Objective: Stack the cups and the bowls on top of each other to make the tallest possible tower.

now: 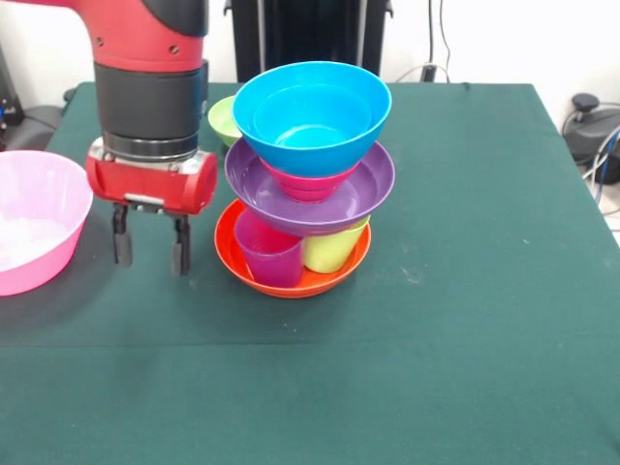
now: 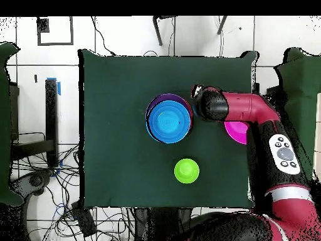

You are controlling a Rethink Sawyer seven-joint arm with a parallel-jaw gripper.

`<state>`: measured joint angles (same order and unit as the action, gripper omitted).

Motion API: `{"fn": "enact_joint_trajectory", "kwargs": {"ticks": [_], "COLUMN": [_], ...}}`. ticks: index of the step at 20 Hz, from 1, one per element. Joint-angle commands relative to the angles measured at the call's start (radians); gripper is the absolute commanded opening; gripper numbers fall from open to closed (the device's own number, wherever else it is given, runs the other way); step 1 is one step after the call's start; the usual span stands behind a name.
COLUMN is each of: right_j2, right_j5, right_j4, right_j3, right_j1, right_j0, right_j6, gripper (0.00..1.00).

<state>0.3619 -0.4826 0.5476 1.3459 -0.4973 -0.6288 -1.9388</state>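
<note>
The tower (image 1: 308,194) stands mid-table. Its base is an orange bowl (image 1: 291,283) holding a purple cup (image 1: 269,254) and a lime green cup (image 1: 334,250). On them rest a purple bowl (image 1: 373,189), a small pink bowl (image 1: 305,183) and a blue bowl (image 1: 312,114) on top. From overhead the tower (image 2: 169,119) shows mostly the blue bowl. My gripper (image 1: 150,247) hangs open and empty just left of the tower, fingertips well above the cloth. The orange cup is out of view.
A big pink bowl (image 1: 34,223) sits at the left table edge, partly under my arm in the overhead view (image 2: 237,132). A small green bowl (image 1: 223,118) stands behind the tower, apart from it in the overhead view (image 2: 187,171).
</note>
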Motion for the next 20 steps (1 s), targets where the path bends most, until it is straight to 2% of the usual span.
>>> {"fn": "enact_joint_trajectory", "kwargs": {"ticks": [1, 9, 15, 20], "right_j2": [-0.01, -0.007, -0.061, -0.087], "right_j5": [-0.138, -0.12, -0.026, 0.02], "right_j4": [0.054, 0.062, 0.091, 0.096], "right_j3": [0.074, 0.079, 0.125, 0.154], "right_j1": [-0.059, -0.054, -0.039, -0.036], "right_j0": [0.024, 0.009, 0.01, 0.011], "right_j6": [0.16, 0.161, 0.068, 0.031], "gripper": [1.0, 1.0, 1.0, 1.0]}}
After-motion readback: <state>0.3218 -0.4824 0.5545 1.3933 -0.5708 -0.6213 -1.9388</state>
